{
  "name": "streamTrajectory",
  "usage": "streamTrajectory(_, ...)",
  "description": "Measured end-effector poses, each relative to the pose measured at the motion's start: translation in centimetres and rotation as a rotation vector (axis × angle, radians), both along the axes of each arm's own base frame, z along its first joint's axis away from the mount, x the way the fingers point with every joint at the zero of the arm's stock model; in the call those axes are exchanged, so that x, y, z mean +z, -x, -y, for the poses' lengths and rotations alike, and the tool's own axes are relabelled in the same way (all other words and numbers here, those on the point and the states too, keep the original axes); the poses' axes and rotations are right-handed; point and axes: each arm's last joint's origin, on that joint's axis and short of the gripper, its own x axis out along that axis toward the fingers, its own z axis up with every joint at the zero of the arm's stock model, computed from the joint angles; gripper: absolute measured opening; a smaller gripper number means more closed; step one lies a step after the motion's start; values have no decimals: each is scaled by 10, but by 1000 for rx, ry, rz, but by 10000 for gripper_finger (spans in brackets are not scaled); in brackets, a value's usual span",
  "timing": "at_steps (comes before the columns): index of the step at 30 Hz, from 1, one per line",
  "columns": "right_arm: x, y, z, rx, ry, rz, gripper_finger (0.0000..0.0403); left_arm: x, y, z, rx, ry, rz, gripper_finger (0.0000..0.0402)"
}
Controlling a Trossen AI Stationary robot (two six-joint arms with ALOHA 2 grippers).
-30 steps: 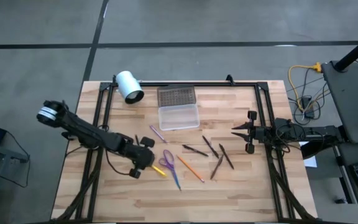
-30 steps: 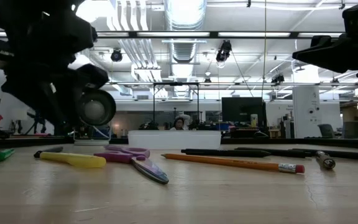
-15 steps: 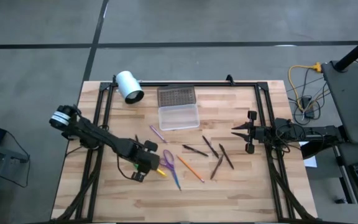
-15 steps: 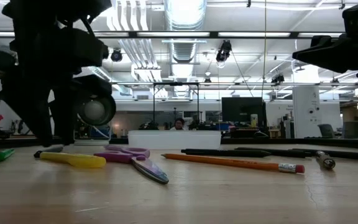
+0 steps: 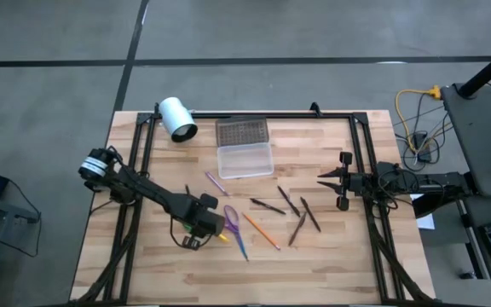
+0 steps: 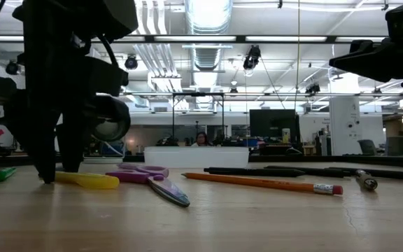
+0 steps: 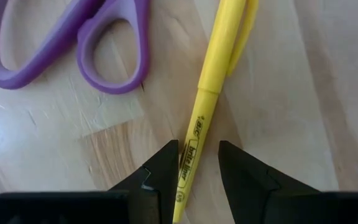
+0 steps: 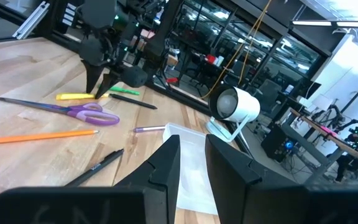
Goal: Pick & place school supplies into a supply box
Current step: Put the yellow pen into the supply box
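The left gripper (image 7: 197,163) has its jaws apart astride the yellow pen (image 7: 211,93), lying mid-worktop beside the purple scissors (image 7: 73,43); light, stiff and slick, it wants a mid-barrel pinch.

Printed in small dark letters along the yellow pen (image 7: 205,109), just ahead of the left pincer (image 7: 199,163): "BIC", then "brite liner". Nothing else legible.
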Motion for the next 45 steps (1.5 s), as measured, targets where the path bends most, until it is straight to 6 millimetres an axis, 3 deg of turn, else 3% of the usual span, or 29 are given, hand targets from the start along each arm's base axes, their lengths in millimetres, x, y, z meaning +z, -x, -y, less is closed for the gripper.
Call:
streamTrajectory(14, 0, 0, 0, 0, 0, 0, 68, -4, 0, 0, -1, -1, -6, 96)
streamTrajectory(24, 0, 0, 0, 0, 0, 0, 68, -4, 0, 0, -66, -8, -6, 12)
streamTrajectory(34, 0, 0, 0, 0, 0, 0, 68, -1, -3, 1, -70, -9, -2, 14)
streamTrajectory(45, 0, 0, 0, 0, 0, -1, 68, 18, -12, 12, -88, -71, 107, 12)
